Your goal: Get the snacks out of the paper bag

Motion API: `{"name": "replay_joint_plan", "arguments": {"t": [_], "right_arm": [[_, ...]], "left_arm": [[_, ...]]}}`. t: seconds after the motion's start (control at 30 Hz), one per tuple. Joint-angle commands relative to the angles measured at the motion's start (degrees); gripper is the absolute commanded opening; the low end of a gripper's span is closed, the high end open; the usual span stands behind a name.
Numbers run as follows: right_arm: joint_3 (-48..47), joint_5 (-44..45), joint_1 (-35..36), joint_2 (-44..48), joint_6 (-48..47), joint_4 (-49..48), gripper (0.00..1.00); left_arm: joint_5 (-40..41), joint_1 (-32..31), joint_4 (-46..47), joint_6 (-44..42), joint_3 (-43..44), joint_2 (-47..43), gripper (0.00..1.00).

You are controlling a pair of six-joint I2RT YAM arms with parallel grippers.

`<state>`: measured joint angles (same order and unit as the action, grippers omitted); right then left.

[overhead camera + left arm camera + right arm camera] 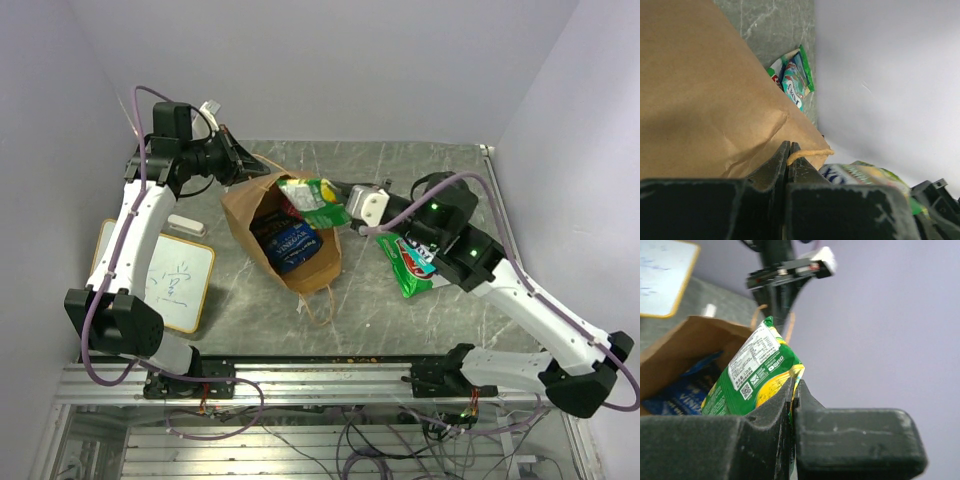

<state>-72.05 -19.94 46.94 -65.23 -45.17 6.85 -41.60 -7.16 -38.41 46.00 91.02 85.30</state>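
— Where's the yellow-green packet [315,200]?
— At the mouth of the brown paper bag [250,215], crinkled, pinched in the right tool [350,205]. Blue packets [293,245] lie inside.
— The left tool [243,165]?
— Closed on a string handle at the bag's far rim. A green-white packet [410,265] lies on the counter [420,170] under the right arm; a whiteboard [175,280] sits left.
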Motion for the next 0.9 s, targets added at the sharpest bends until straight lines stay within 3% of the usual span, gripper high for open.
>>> {"name": "replay_joint_plan", "arguments": {"t": [0.0, 0.27, 0.53, 0.87], "right_arm": [[1.7, 11.7, -0.5, 4.2, 1.7, -10.3, 0.0], [4.5, 31.1, -3.9, 6.4, 2.7, -14.0, 0.0], [6.3, 33.4, -20.4, 2.9, 8.5, -3.7, 0.0], [15.1, 40.3, -34.5, -3.6, 3.5, 0.2, 0.0]], "left_arm": [[-0.4, 0.7, 1.0, -0.1, -0.8, -1.5, 0.07], [-0.6, 0.7, 0.5, -0.4, -0.6, -2.1, 0.07], [-0.8, 0.6, 0.4, -0.4, -1.0, -2.9, 0.07], [-1.0, 0.7, 0.5, -0.4, -1.2, -3.3, 0.07]]}}
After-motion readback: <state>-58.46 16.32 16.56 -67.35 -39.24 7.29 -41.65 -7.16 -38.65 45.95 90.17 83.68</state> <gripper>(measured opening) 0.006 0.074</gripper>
